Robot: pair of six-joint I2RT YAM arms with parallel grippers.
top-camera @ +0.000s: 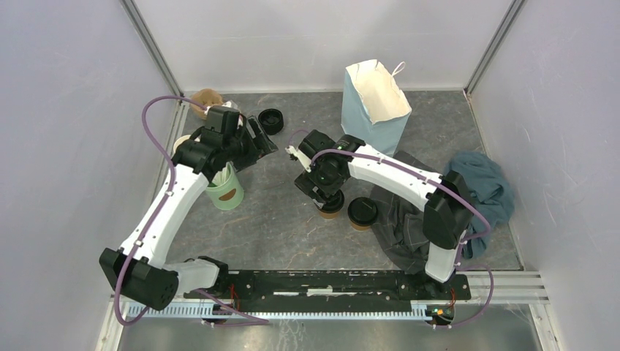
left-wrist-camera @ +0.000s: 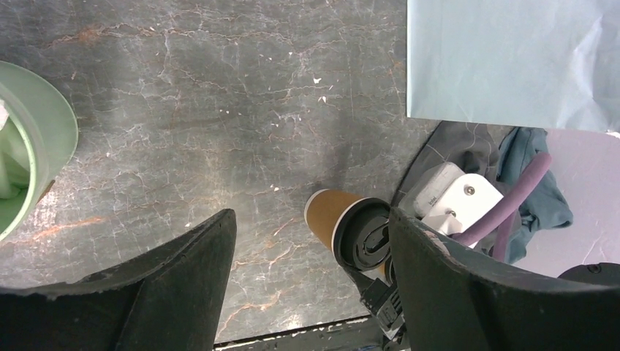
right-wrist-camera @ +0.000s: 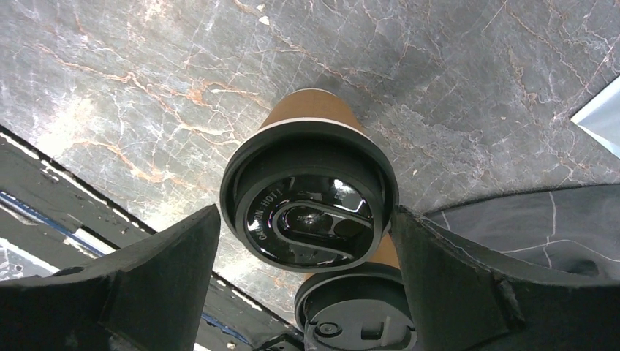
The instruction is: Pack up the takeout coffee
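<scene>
Two brown paper cups with black sip lids stand side by side mid-table. My right gripper (top-camera: 325, 191) is directly over the left cup (top-camera: 330, 211). In the right wrist view this cup (right-wrist-camera: 311, 197) sits between the spread fingers of my right gripper (right-wrist-camera: 305, 219). The right finger (right-wrist-camera: 453, 270) is at the lid's rim and so is the left one. The second cup (top-camera: 362, 212) stands just right of it, and its lid shows in the right wrist view (right-wrist-camera: 358, 314). My left gripper (top-camera: 251, 142) is open and empty at the back left, and its own view (left-wrist-camera: 311, 219) looks towards the left cup (left-wrist-camera: 333, 212).
A light blue paper bag (top-camera: 374, 106) stands open at the back centre. A green cup of white sticks (top-camera: 224, 190) stands under the left arm. A stack of black lids (top-camera: 271, 121) and brown cups (top-camera: 206, 99) are at the back left. Grey cloth (top-camera: 401, 223) and teal cloth (top-camera: 482, 186) lie on the right.
</scene>
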